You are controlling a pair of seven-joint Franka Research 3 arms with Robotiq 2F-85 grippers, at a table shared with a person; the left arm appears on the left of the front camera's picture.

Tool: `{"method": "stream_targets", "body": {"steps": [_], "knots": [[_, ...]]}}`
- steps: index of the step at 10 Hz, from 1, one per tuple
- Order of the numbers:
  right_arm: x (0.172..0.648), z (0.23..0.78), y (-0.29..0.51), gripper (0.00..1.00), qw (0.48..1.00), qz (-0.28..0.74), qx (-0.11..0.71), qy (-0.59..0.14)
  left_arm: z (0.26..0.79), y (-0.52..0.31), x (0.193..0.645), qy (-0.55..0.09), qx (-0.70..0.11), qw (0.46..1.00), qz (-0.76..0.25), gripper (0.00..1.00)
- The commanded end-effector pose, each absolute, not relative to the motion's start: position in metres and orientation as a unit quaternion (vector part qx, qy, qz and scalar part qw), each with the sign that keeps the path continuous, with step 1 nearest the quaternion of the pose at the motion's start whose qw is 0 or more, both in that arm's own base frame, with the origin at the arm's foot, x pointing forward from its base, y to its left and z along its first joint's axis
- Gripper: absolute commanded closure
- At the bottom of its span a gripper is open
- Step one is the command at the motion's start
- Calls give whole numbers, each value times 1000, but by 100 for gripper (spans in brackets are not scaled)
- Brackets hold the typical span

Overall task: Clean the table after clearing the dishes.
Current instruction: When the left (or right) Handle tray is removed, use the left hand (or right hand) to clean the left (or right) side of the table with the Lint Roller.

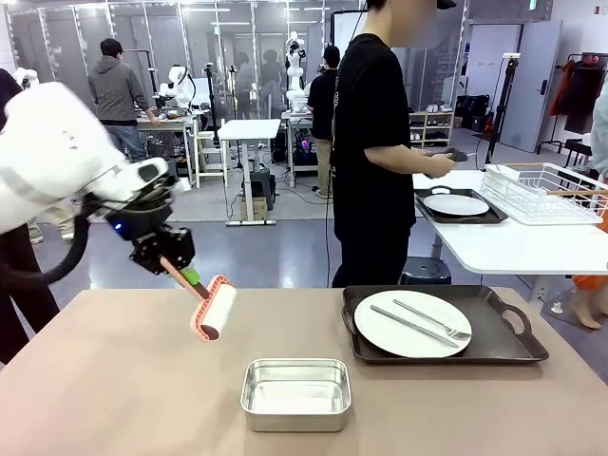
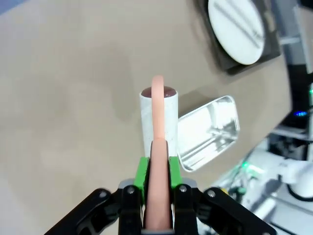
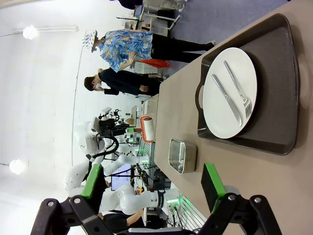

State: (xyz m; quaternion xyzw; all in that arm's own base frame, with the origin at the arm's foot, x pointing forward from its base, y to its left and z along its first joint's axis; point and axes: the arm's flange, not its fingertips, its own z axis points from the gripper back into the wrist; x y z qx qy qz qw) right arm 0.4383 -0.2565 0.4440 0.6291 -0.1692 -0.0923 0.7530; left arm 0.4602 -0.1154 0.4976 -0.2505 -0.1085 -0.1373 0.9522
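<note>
My left gripper is shut on the salmon handle of a lint roller, holding its white roll tilted just above the beige table at left centre. In the left wrist view the green pads clamp the handle and the roller points down at the table. One of the dishes, a white plate with knife and fork, lies on a dark tray at the table's right. A second plate on its tray rests on the white side table. My right gripper hangs open above the table, short of the tray.
A small steel pan sits near the front middle of the table, just right of the roller. A person in black stands at the far side, hands over the side table, beside a white wire rack.
</note>
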Motion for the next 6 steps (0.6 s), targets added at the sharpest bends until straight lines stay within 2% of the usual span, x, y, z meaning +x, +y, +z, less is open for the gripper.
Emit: {"method": "stream_targets", "body": {"steps": [1,3,6], "knots": [[437,447,-255,0,753,-90,629,-171,468,-86,464,-117,-345,924,-113,79],[437,447,-255,0,753,-90,629,-171,440,-58,482,-84,-438,889,-100,79],[437,447,-255,0,753,-90,629,-171,401,-43,513,-58,-521,845,-111,79]]}}
